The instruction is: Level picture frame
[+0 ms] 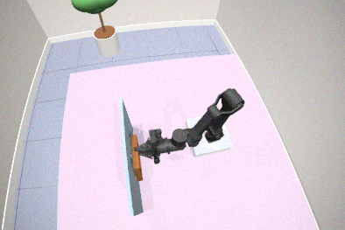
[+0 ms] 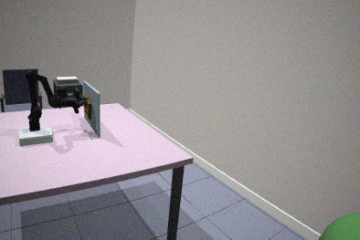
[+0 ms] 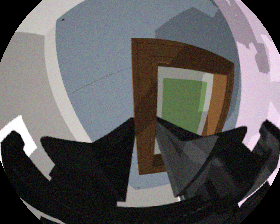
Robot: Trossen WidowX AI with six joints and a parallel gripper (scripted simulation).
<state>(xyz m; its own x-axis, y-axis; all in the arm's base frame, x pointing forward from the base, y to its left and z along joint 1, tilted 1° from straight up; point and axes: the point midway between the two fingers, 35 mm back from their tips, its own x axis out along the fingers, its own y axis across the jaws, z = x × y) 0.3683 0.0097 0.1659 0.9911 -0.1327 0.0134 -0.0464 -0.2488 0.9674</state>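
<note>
Hand [image 1: 141, 149] pinching picture frame [image 1: 137, 159] edge; wrist view alone shows green picture [image 3: 181, 103].
</note>
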